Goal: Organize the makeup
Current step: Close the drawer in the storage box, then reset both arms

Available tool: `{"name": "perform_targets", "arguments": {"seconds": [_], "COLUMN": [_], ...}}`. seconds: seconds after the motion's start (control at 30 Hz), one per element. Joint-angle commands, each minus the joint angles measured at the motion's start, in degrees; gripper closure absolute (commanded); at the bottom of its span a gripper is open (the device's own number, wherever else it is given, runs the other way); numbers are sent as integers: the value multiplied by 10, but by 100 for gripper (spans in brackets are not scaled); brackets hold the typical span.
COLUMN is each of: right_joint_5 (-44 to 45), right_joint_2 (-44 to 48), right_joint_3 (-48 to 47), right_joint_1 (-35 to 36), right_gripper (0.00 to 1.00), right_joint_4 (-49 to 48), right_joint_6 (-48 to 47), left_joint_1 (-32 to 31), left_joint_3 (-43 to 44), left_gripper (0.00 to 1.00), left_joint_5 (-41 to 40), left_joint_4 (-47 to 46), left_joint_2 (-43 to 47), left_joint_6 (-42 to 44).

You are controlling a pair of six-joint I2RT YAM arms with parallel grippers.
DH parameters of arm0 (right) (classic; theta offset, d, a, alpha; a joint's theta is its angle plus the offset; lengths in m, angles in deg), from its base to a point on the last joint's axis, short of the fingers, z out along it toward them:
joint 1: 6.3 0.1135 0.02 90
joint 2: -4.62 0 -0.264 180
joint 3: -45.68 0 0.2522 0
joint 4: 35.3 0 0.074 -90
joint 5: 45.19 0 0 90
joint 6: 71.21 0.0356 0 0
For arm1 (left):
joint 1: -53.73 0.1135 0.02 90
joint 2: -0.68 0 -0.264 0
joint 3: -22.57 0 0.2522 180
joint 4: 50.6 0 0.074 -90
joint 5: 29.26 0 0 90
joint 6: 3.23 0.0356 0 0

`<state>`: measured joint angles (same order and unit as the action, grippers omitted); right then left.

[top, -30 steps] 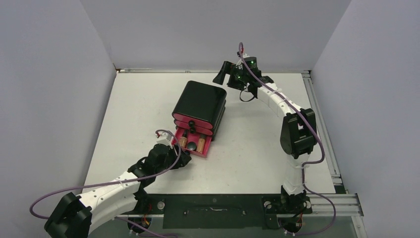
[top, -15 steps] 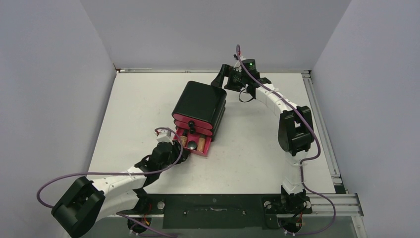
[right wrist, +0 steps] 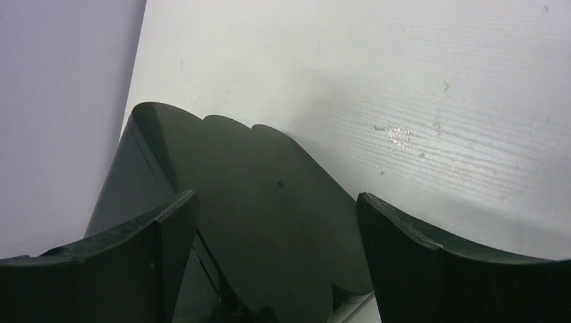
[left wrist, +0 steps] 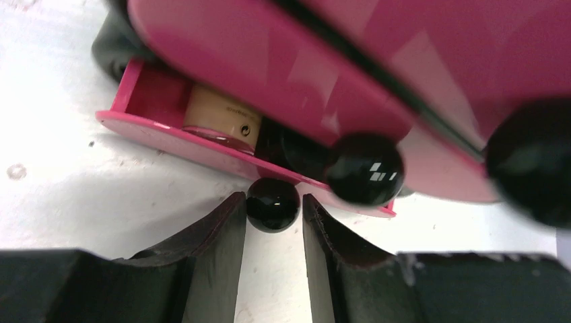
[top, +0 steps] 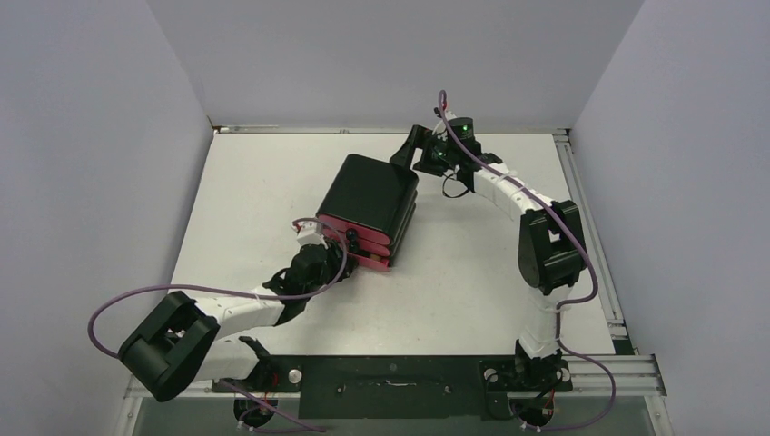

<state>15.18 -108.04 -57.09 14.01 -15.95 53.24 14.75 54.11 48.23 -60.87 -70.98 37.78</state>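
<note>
A black cabinet [top: 368, 193] with pink drawers stands mid-table. Its bottom drawer [left wrist: 168, 138] is open only a crack. Inside it lies makeup: a tan tube [left wrist: 222, 116] next to a dark item [left wrist: 296, 151]. The other makeup is hidden. My left gripper [left wrist: 273, 198] is shut on the bottom drawer's black knob [left wrist: 272, 207], low at the cabinet's front [top: 334, 257]. My right gripper [right wrist: 276, 196] stands open at the cabinet's rear top corner [top: 409, 148], its fingers [right wrist: 168, 229] straddling the black top [right wrist: 269, 195].
Two more black knobs [left wrist: 365, 169] [left wrist: 528, 161] stick out of the upper drawers just above my left fingers. White table [top: 472, 263] surrounds the cabinet. Grey walls close in at the left, back and right.
The bottom drawer, pulled well out a second ago, has slid almost fully in, my left gripper following it and closing on the knob. The right gripper lowered to the cabinet's back.
</note>
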Motion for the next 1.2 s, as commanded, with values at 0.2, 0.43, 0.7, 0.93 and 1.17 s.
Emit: {"name": "perform_targets", "arguments": {"seconds": [0.2, 0.43, 0.7, 0.93, 1.17], "right_joint_5": [-23, -8, 7, 9, 9], "right_joint_2": [79, 103, 108, 92, 118], "right_joint_3": [90, 133, 147, 93, 62], "right_joint_1": [20, 19, 15, -28, -76], "right_gripper": [19, 21, 23, 9, 10], "right_joint_4": [-9, -46, -51, -11, 6], "right_joint_6": [31, 64, 83, 46, 2], "left_joint_1": [0, -4, -7, -9, -9], "left_joint_3": [73, 29, -3, -33, -18], "left_gripper": [67, 67, 65, 57, 33], "left_joint_5": [12, 12, 15, -1, -68], "left_joint_4": [-100, -161, -266, -157, 100], "left_joint_2": [-66, -83, -86, 6, 214], "left_joint_6": [8, -24, 11, 9, 51]}}
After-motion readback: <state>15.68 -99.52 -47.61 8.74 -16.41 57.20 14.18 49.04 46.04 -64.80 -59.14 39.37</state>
